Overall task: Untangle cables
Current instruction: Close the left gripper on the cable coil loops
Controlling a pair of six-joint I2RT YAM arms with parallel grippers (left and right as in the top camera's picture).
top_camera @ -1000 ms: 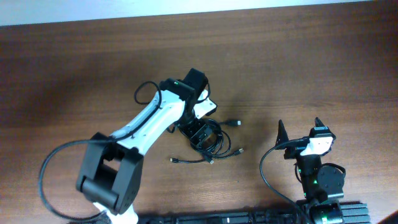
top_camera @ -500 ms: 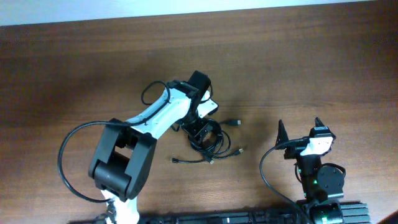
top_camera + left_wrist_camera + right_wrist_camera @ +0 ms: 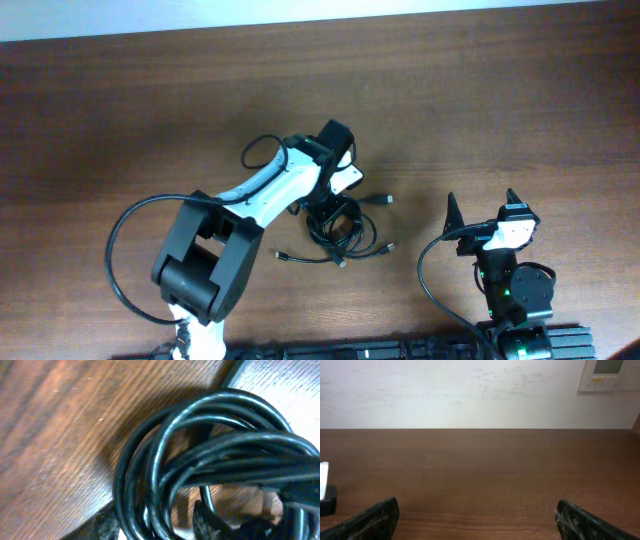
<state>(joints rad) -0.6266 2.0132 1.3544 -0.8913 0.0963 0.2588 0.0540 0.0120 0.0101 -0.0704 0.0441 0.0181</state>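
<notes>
The cables (image 3: 343,228) lie mid-table as a loose coil of thin black cords, with plug ends trailing right and a stray cord (image 3: 312,259) in front. My left gripper (image 3: 334,205) points down into the coil's far-left side. In the left wrist view the looped cables (image 3: 240,465) fill the frame. Several strands pass between the left gripper's (image 3: 156,525) fingers, with a sliver of wood showing before the right finger (image 3: 206,521). My right gripper (image 3: 481,200) stands open and apart at the right, its dark fingers (image 3: 375,517) wide over bare wood with nothing between them.
The white left arm (image 3: 262,190) reaches across the table's middle, with its thick black wire (image 3: 120,250) looping out at the left. The right arm's base (image 3: 515,290) sits near the front edge. A pale wall (image 3: 470,390) lies beyond the table's far edge.
My left arm has shifted right and settled onto the coil, and its jaws have narrowed round the strands. The coil and its plug ends slid slightly right. The right arm has not moved.
</notes>
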